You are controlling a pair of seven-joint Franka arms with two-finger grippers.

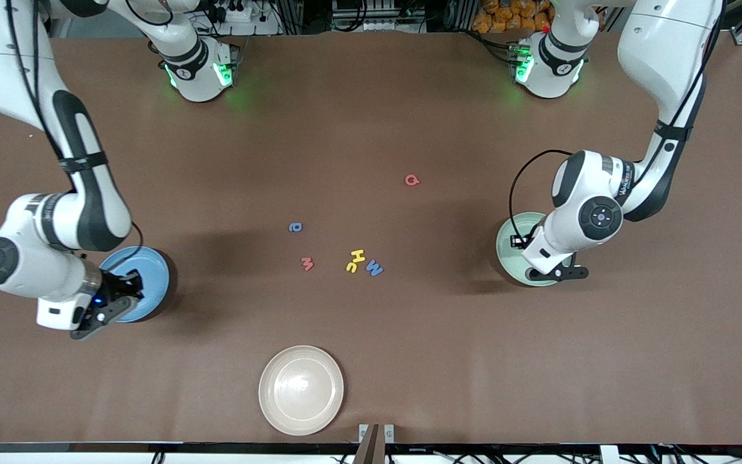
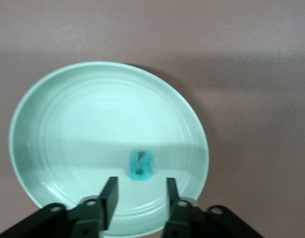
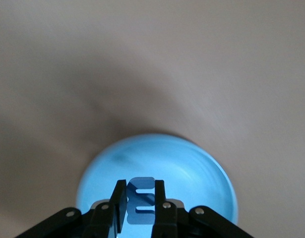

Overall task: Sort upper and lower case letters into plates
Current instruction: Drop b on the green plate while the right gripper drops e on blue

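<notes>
Left gripper (image 2: 139, 196) hangs over the mint green plate (image 2: 53, 124) at the left arm's end of the counter (image 1: 371, 116), fingers spread apart and holding nothing. A teal letter (image 2: 141, 165) lies in that plate, just past the fingertips and free of them.

Right gripper (image 3: 140, 198) is over the light blue plate (image 3: 202, 168) at the right arm's end of the counter, fingers pressed in on a blue letter E (image 3: 141, 201), pinched between them above the plate.

Six letters lie on the bare counter between the two plates. Red letter (image 1: 412, 180) sits alone, farthest from the front camera. Small blue letter (image 1: 295, 227) lies nearer, toward the right arm's end. Red m (image 1: 307, 263) is nearer still. Yellow H (image 1: 358, 256) and a second yellow letter (image 1: 350, 266) touch each other; blue M (image 1: 373, 268) lies just beside them.

Cream plate (image 1: 281, 386) sits nearest the front camera, well apart from the letters.
</notes>
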